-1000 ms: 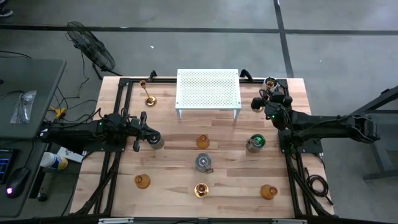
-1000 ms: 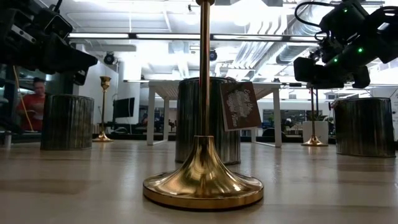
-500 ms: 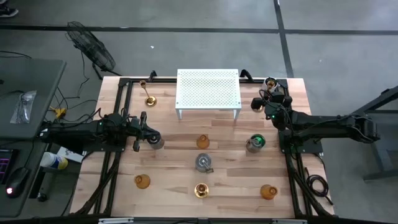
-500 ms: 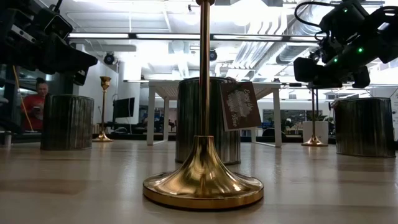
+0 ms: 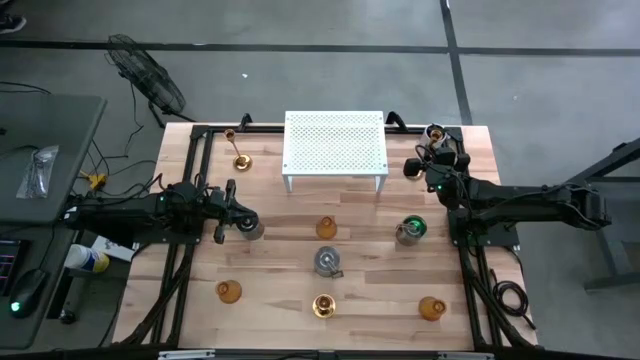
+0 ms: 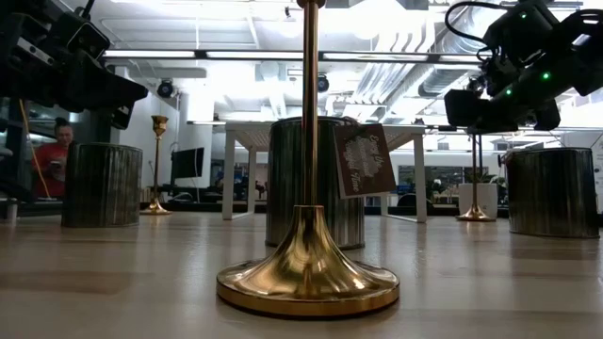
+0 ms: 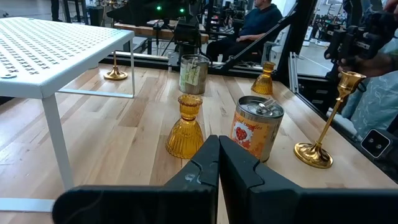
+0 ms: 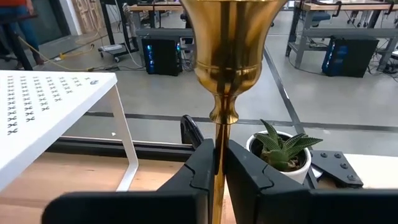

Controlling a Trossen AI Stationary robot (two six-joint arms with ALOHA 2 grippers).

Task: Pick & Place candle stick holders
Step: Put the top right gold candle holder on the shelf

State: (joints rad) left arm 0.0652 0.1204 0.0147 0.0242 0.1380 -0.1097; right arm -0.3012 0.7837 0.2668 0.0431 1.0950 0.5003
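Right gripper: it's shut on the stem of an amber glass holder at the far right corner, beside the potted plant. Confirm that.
Not quite. The right gripper is shut on the slim stem of a gold candle stick holder, not an amber glass one; the right wrist view shows it plainly. The rest holds: it is at the far right corner, beside the potted plant.

Robotics lab: concrete floor (image 5: 540,90), workbenches (image 8: 348,7), computer towers (image 8: 163,55)

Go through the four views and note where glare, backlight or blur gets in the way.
High view: even light, no glare. Low view: bright ceiling lights behind, arms in silhouette, gold stick mirror-bright, table soft up close. Right wrist view: end effector shut on a gold stick, its cup glinting. Left wrist view: shut end effector blurred.
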